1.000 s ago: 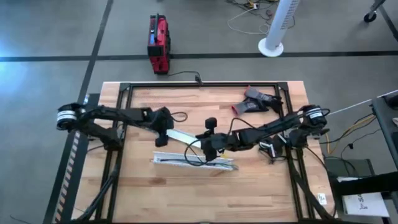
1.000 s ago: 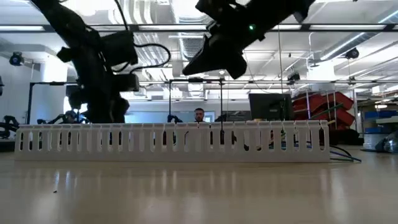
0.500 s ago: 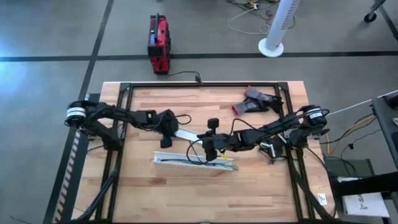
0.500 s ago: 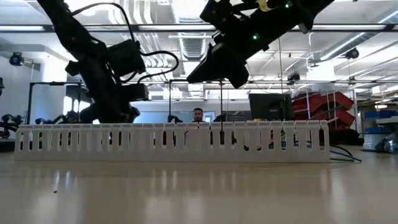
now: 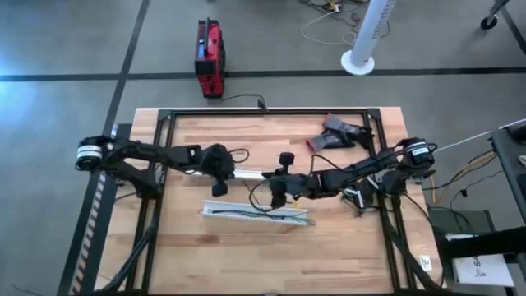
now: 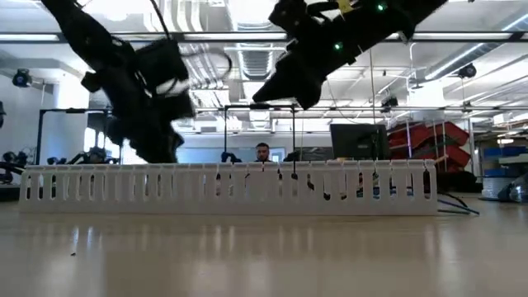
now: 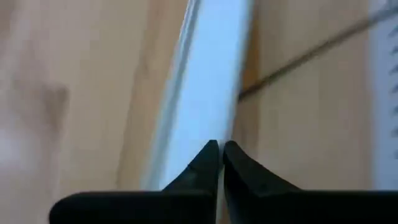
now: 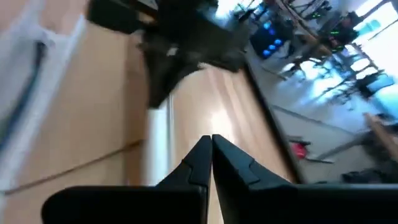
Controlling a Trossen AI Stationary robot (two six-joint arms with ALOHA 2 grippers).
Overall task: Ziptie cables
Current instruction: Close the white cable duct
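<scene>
Near frame centre, high view: left hand [image 5: 218, 167] and right hand [image 5: 279, 182] face each other above tabletop [image 5: 345, 238], arms stretched inward. Flat white strip [image 5: 249, 174] lies between them, left end under left hand. Both wrist views: left hand's fingertips pinched on the strip's edge, right hand's clenched on nothing. Cables [image 5: 259, 207] loop just below right hand, running into slotted white channel [image 5: 256, 215]. Ziptie not discernible.

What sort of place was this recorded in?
Probably a robotics lab or workshop in an open-plan office. A wooden table stands on a grey concrete floor; behind it the low view shows a monitor, exposed ceiling ducts and a seated person.
</scene>
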